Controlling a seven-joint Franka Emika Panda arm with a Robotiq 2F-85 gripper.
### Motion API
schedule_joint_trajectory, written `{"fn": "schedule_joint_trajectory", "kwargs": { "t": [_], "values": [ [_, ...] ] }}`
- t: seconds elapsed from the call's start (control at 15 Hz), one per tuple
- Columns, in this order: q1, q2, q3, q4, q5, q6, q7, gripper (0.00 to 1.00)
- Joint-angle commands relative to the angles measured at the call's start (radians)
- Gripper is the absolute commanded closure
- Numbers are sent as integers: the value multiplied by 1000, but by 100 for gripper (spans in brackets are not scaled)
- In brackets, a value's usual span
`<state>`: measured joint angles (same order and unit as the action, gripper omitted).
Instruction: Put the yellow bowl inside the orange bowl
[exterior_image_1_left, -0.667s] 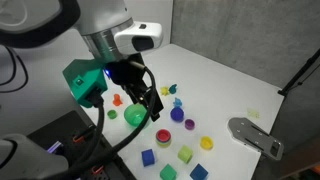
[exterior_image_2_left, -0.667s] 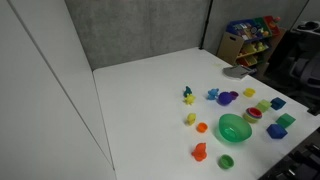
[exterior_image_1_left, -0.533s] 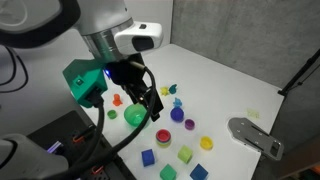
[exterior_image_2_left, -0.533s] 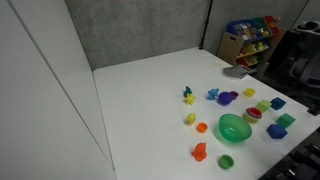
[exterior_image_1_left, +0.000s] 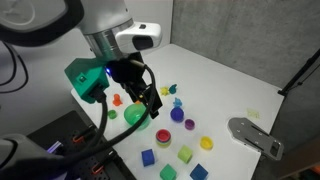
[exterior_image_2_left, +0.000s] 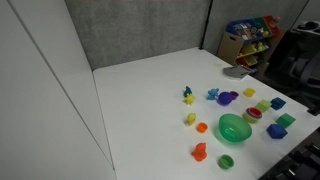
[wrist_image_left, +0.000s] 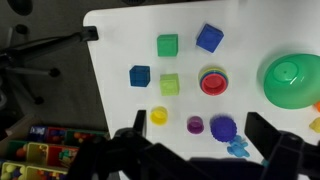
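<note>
Currently pre-grasp: tool spread wide, holding nothing, hanging above the desk.
Find the yellow bowl upright on the desk, apart from the red bowl, with the yellow-green cube near both. Come straight down over one wall of the yellow bowl, one finger inside and one outside, and pinch the rim. Keep clear of the small purple cup just beside it. Lift vertically, centre over the orange bowl, release low. Contents: yellow bowl, purple bowl and big green bowl look empty. Greenish ring at the red bowl's rim; cannot tell whether anything is nested there.
</note>
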<state>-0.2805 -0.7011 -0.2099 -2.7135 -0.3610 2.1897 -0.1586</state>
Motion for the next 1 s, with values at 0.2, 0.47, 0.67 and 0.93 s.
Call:
{"fn": "schedule_joint_trajectory", "kwargs": {
  "t": [0.2,0.47,0.67,0.93],
  "values": [
    [56,128,68,58,55,0,98,0],
    [81,268,86,132,87,6,148,0],
    [95,392,84,207,120,14,165,0],
    [102,558,75,314,163,31,168,0]
  ]
}}
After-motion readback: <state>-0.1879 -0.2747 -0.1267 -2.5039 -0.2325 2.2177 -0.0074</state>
